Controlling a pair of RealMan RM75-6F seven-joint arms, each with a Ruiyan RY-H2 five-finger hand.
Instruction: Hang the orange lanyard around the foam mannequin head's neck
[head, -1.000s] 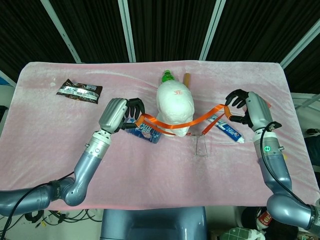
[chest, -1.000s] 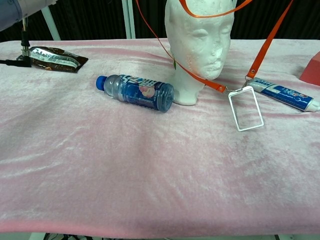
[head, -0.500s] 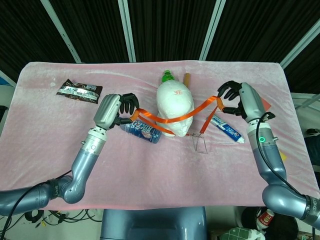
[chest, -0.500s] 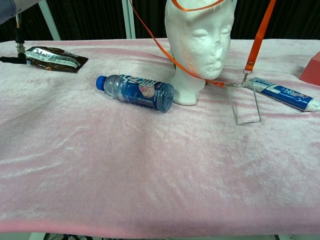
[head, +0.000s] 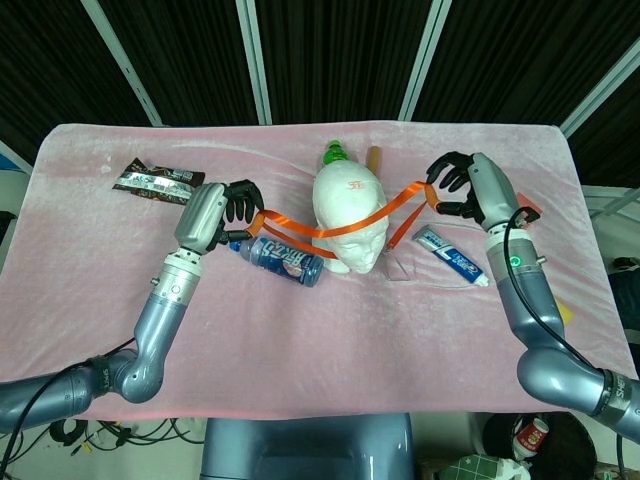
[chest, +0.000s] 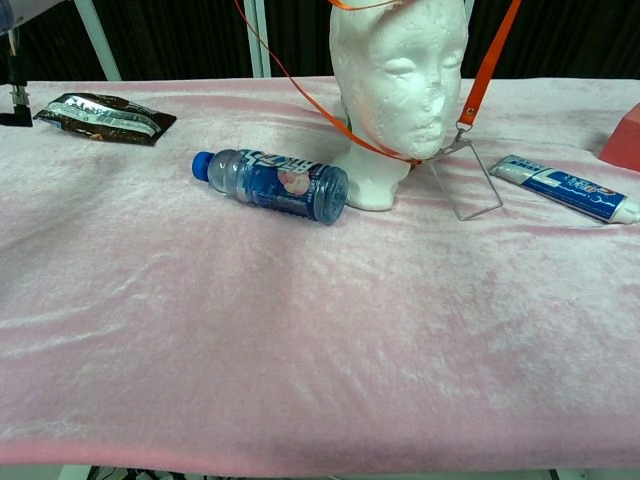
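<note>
We see the orange lanyard (head: 330, 228) stretched wide across the front of the foam mannequin head (head: 350, 215), up on its face and not yet down at the neck. Our left hand (head: 215, 213) pinches one end of the strap, with its dark fingers curled tight on it. Our right hand (head: 468, 185) grips the other end the same way, fingers closed around the strap. The head stands between our two hands, near the middle of the pink table cloth (head: 300, 340).

In the chest view the strap runs down past the chin on both sides. The clear badge holder (chest: 465, 180) hangs from the clip at the bottom, tilted, with its low edge touching the cloth just beside the foam base.

A blue water bottle (chest: 272, 185) lies on its side, touching the foam head's base on our left. A toothpaste tube (chest: 566, 187) lies on our right, near the badge holder but apart from it. A green-capped bottle (head: 334, 153) and a small brown stick (head: 375, 157) are just behind the head. A dark snack packet (head: 157, 182) sits far off by the left edge.

The front half of the cloth is wide and open. The back edge is close behind the head.
</note>
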